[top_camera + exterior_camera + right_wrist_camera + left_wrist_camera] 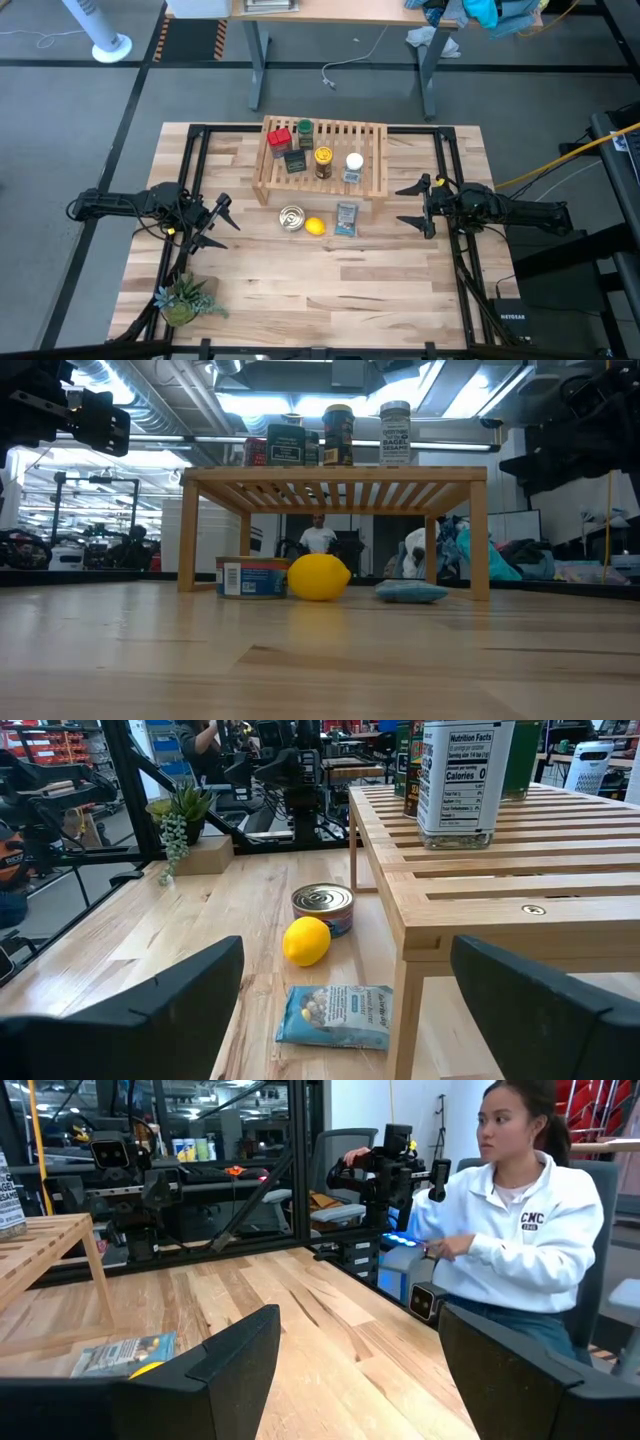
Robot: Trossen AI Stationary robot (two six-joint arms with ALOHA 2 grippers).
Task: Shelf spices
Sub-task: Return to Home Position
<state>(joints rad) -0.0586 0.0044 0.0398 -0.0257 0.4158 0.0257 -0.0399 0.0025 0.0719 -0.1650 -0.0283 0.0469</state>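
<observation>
The light-wood slatted shelf (372,170) stands on its legs at the table's far middle. All five spices stand on its top: the red tin (280,138), green-lidded jar (304,128), dark grey tin (294,161), yellow-lidded jar (323,157) and white-lidded jar (354,162). In the low view they line the shelf (335,475) top. My left gripper (224,222) is open, left of the shelf and nearer. My right gripper (402,206) is open, just right of the shelf's near right corner. In the right wrist view the white-lidded jar (460,780) is close ahead.
A silver round tin (291,218), a lemon (314,226) and a flat blue packet (346,218) lie on the table just in front of the shelf. A small potted plant (185,298) sits at the near left corner. A person in a white sweatshirt (520,1210) sits beyond the table's near side, toward the right.
</observation>
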